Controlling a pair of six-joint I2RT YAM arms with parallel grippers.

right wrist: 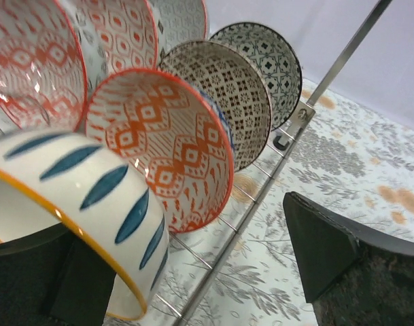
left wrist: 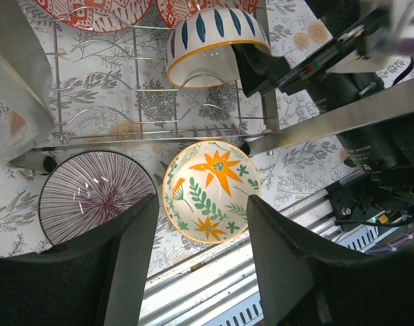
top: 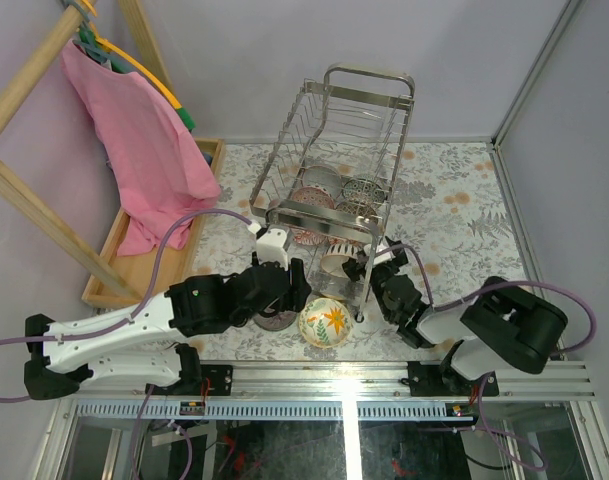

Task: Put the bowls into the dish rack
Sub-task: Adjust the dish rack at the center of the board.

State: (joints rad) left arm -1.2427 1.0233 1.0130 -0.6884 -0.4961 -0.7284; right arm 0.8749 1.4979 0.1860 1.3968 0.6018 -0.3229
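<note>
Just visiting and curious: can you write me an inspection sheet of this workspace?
Surface: floral cloth, nothing spilled seen.
Job's things: rack holds several bowls on edge; floral bowl and striped bowl lie loose on the cloth.
Clutter: wooden tray, pink cloth.
Grippers: left fingers open, empty, over the loose bowls; right fingers open beside blue-leaf bowl in the rack.
Cables: purple cables trail from both arms.
Surroundings: purple walls, wooden frame.

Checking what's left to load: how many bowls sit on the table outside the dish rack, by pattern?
Purple-lined bowl: 1
Orange-flower bowl: 1
Total: 2
</note>
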